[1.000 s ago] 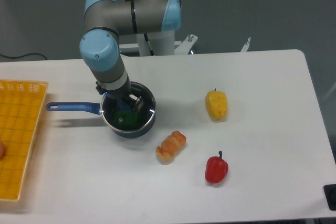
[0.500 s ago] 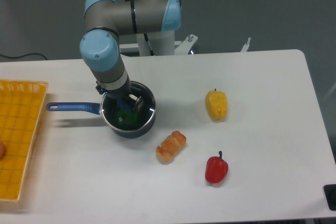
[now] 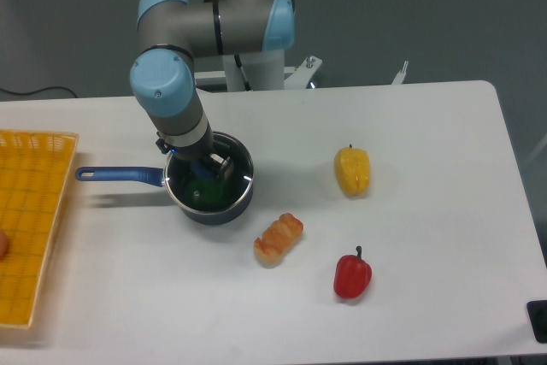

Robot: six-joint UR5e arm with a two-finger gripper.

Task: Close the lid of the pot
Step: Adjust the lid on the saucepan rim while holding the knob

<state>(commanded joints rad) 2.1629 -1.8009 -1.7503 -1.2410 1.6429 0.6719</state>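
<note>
One arm works at this white table (image 3: 427,211). Far at 9 o'clock lies a yellow basket (image 3: 34,220), close beside the tip of the pot's handle. Next comes the pot (image 3: 209,190), its long blue handle (image 3: 120,174) pointing to 9 o'clock. The lid (image 3: 224,187) seems to lie flat on the pot's rim, with something green showing through the glass. The gripper (image 3: 209,166) is straight above the lid, right at the middle knob, so lid and gripper line up. I cannot tell if its fingers pinch the knob or have let go. I think the lid is nearly or fully on. Straight up is the free way out. An orange bread-like toy (image 3: 279,238) lies near at 4 o'clock. A yellow pepper (image 3: 352,171) at 3 o'clock and a red pepper (image 3: 352,274) sit farther off.
</note>
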